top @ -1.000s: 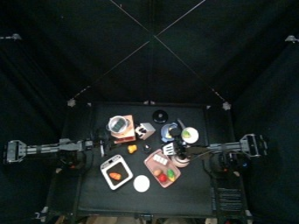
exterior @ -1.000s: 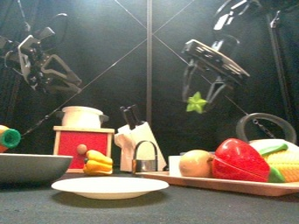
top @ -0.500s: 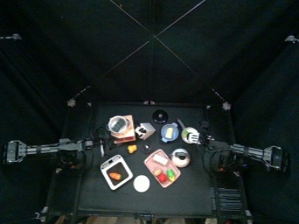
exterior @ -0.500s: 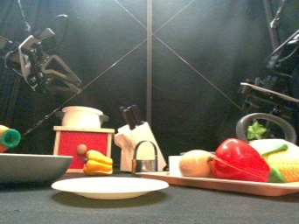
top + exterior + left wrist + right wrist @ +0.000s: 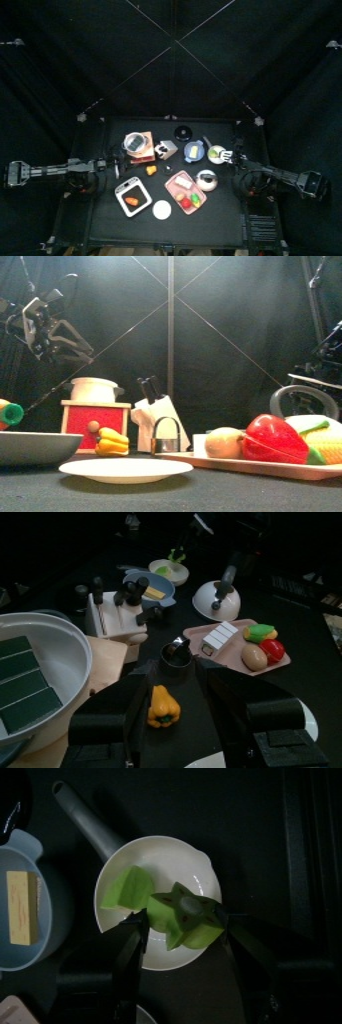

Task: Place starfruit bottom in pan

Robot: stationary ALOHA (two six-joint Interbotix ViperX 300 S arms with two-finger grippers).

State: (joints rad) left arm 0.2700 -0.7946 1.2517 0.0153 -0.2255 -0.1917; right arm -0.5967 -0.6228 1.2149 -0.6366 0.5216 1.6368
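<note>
The pan (image 5: 181, 860), round and whitish with a long grey handle, lies right under my right gripper (image 5: 187, 968). Held above it is the starfruit bottom (image 5: 187, 918), a star-shaped yellow-green chunk; in it lies a flat brighter green piece (image 5: 127, 886). The right jaws hold the starfruit bottom above the pan. From above, the pan (image 5: 218, 154) sits at the table's right, the right arm (image 5: 283, 181) just beyond it. My left gripper (image 5: 181, 727) rests open, high at the left, over a yellow pepper (image 5: 162, 705).
A blue-rimmed bowl (image 5: 16, 888) holding a yellow block sits beside the pan. A pink tray (image 5: 187, 190) of toy food, a white plate (image 5: 162, 209), a grey tray (image 5: 131, 196), a knife block (image 5: 163, 150) and a pot on a red box (image 5: 138, 143) crowd the middle.
The right gripper kept hold of the starfruit bottom and carried it over the pan. The right arm moved to the right. The left arm stayed still.
</note>
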